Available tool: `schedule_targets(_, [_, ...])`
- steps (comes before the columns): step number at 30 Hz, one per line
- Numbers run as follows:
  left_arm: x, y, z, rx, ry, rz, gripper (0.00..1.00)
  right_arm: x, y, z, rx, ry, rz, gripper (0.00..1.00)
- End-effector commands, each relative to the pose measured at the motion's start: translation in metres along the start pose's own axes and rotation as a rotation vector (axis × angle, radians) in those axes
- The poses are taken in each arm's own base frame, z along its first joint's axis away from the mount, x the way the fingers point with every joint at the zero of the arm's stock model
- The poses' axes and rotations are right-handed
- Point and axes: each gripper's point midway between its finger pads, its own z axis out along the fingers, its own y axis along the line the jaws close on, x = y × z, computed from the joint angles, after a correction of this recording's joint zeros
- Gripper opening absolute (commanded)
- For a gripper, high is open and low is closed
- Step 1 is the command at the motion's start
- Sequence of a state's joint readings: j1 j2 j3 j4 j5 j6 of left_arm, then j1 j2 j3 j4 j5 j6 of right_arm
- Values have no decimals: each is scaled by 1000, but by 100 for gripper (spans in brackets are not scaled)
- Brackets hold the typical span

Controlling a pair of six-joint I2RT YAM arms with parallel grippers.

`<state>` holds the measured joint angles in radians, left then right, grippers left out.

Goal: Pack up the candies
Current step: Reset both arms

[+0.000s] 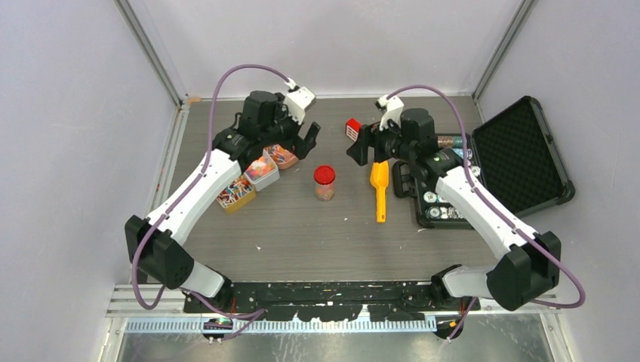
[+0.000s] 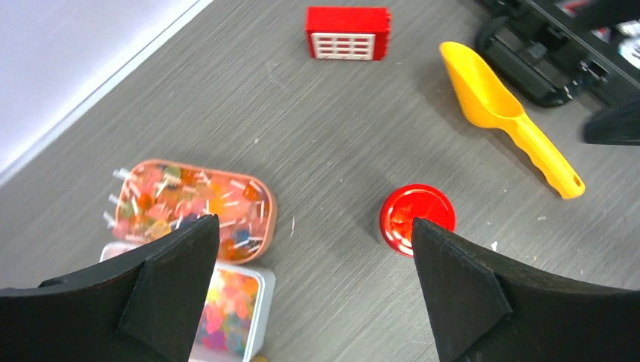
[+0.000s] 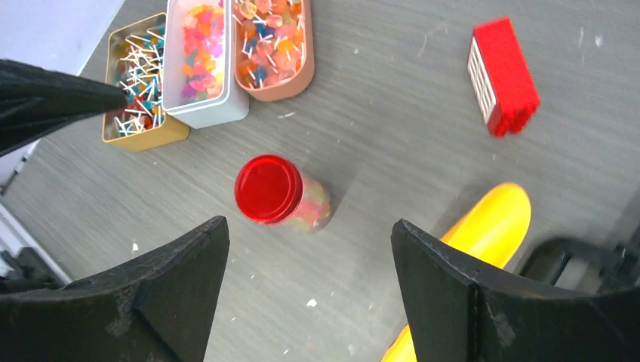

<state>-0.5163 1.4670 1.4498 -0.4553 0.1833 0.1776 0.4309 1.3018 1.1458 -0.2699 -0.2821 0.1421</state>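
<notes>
The candies fill three small tins at the left: a gold tin (image 1: 235, 194), a white tin (image 1: 261, 172) and a pink tin (image 1: 281, 156). The right wrist view shows the same gold tin (image 3: 140, 75), white tin (image 3: 202, 56) and pink tin (image 3: 272, 41). A clear jar with a red lid (image 1: 324, 182) stands mid-table with coloured sweets inside (image 3: 313, 207). My left gripper (image 2: 315, 221) hovers open over bare table between the pink tin (image 2: 189, 207) and the jar (image 2: 416, 211). My right gripper (image 3: 309, 222) is open above the table between the jar and the yellow scoop (image 3: 483, 234), holding nothing.
The yellow scoop (image 1: 380, 185) lies right of the jar, handle toward me. A small red box with white stripes (image 1: 353, 128) sits at the back. An open black case (image 1: 521, 154) with foam lid and round chips stands at the right. Walls close in on three sides.
</notes>
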Motion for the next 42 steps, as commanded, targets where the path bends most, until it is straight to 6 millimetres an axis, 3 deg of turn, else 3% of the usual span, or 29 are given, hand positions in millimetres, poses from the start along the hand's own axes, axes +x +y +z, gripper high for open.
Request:
schedule_targets(1, [4,15,-39,-172,7,-198,100,13,-6,-34,140,66,188,83])
schedule_targets(8, [28,15,-97,-280,-49,-258,100,14,-50,-77,463,-32,289,83])
schedule_targets(10, [41,13,-107,-300,-52,-278,100,17,-51,-88,483,-44,293,83])
schedule_targets(15, [64,11,-125,-342,-100,-299,100,27,-33,-102,374,-59,235,83])
schedule_targets(18, [73,10,-128,-360,-138,-295,100,31,-29,-108,338,-103,198,83])
schedule_targets(22, [83,6,-133,-354,-132,-300,100,19,-15,-119,267,-175,181,83])
schedule_targets(26, [80,2,-137,-338,-184,-293,100,12,-11,-128,250,-217,147,83])
schedule_targets(42, [75,4,-148,-346,-220,-239,100,19,-17,-122,277,-190,163,83])
